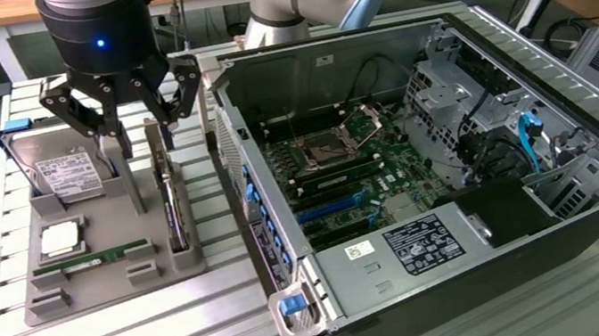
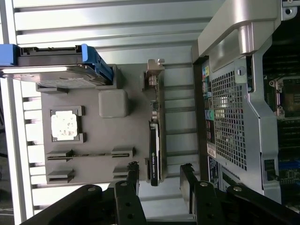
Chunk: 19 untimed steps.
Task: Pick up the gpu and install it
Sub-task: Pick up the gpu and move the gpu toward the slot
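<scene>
gpu (image 2: 154, 150) on edge in fixture (image 2: 136, 117), just beneath tool (image 2: 159, 169); jaws wide, empty. Centre card between fingers (image 2: 132, 171), descend straight, grip clear of bracket (image 2: 154, 70).

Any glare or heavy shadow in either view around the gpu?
Wrist view: the CPU in the grey holder is blown out to white, while the gpu is evenly lit. Exterior view: the gpu reads dark against the holder, no hard shadow on it; the computer case interior is dimmer.
</scene>
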{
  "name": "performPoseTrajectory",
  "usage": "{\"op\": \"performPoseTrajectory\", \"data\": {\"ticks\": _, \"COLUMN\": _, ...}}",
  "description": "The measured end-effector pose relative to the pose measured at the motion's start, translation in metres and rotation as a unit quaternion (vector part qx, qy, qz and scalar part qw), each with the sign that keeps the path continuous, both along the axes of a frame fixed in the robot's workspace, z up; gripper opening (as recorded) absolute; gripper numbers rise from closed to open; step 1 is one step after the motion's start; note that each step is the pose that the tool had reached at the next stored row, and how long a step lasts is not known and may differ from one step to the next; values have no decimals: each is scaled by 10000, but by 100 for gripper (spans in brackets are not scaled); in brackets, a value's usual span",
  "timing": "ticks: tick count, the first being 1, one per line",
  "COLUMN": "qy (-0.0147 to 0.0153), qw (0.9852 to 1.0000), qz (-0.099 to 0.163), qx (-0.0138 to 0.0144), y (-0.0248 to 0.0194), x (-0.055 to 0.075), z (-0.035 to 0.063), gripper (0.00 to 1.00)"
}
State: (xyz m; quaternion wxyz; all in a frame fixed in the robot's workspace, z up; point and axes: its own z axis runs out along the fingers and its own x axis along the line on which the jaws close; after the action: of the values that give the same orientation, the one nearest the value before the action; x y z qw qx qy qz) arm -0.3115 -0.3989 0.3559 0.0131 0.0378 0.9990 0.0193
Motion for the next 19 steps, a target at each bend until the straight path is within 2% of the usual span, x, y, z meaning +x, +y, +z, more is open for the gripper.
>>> {"op": "performPoseTrajectory", "data": {"ticks": 19, "qy": 0, "qw": 10000, "qz": 0, "qx": 0, "y": 0, "x": 0, "z": -51, "gripper": 48}}
